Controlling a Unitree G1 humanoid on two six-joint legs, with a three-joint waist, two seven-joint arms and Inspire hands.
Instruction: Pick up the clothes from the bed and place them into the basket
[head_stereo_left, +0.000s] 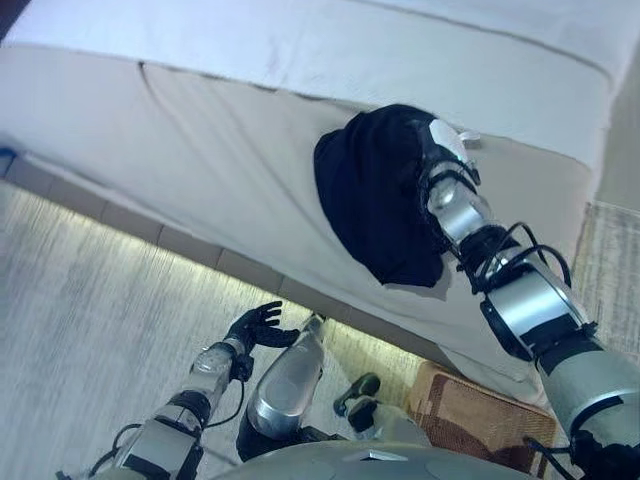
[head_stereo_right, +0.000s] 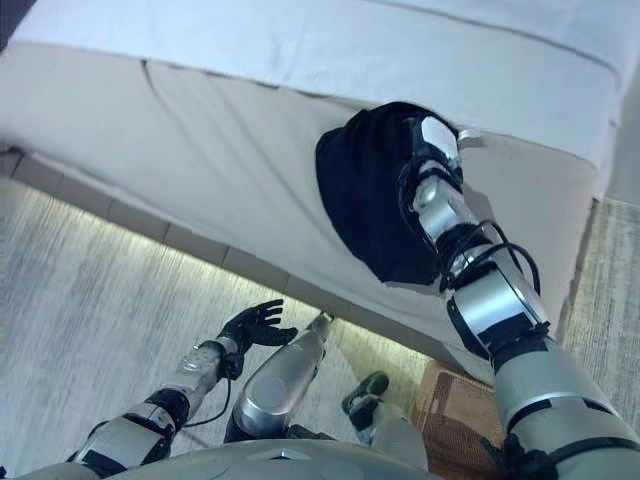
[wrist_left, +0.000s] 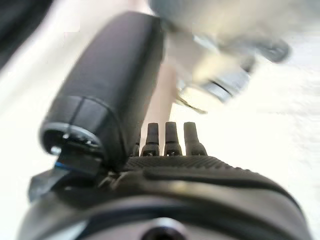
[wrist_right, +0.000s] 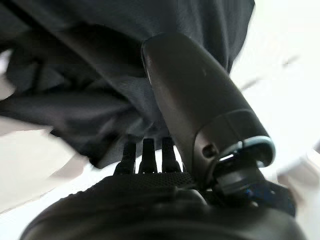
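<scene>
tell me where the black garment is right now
In the left eye view the black garment lies under the right hand, right of centre, on the beige top of the bed.

I see my right hand (head_stereo_left: 447, 150) over a black garment (head_stereo_left: 375, 195) lying on the beige bed (head_stereo_left: 215, 150) top, my left hand (head_stereo_left: 258, 325) spread low over the floor, a wicker basket (head_stereo_left: 470, 420) below.

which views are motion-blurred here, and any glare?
Left wrist view: background past the left hand is smeared, only the hand is crisp. Right wrist view: the black garment is soft at its edges and the bed behind it washes out white. Eye views: mostly sharp, with a bright strip on the floor along the bed base.
</scene>
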